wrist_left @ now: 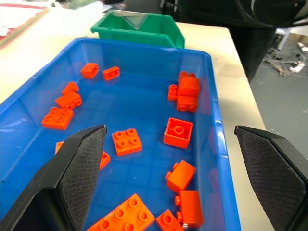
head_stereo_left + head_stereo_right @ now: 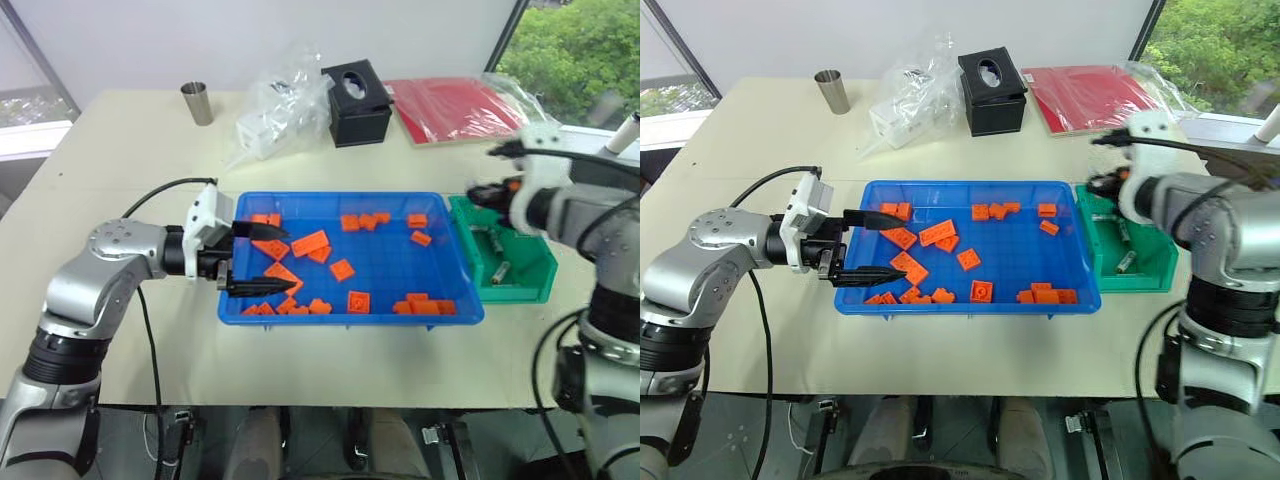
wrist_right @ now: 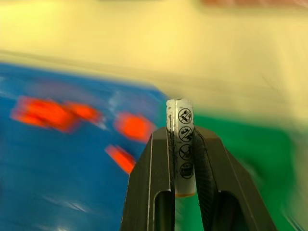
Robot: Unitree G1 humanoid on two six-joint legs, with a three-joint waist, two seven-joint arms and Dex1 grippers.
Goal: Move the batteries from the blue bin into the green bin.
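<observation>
**Battery pinched in right gripper at the green bin's edge**

A battery (image 3: 180,147) stands upright between the two black fingers of the right gripper (image 3: 181,144), which are closed tight on its lower half; its top sticks out above the fingertips, and printed warning symbols run down its side. From the head views, the right gripper (image 2: 487,193) hangs over the seam where the blue bin (image 2: 350,314) meets the green bin (image 2: 522,291), near the green bin's far corner.

Three more batteries (image 2: 500,270) lie on the floor of the green bin, close together. The green bin sits just beside the blue bin's right wall, touching or nearly so.

Orange bricks (image 2: 310,243) are scattered across the blue bin's floor, thickest along its left and near sides. No battery can be made out among them.

The left gripper (image 2: 252,258) reaches in over the blue bin's left wall, pointing right, its fingers (image 1: 72,178) spread wide and holding nothing, with bricks below and between them.

Beyond the bins, on the cream table (image 2: 120,150), stand a metal cup (image 2: 198,103), a crumpled clear plastic bag (image 2: 280,105), a black box (image 2: 357,102) and a red folder (image 2: 450,108) in plastic wrap.
</observation>
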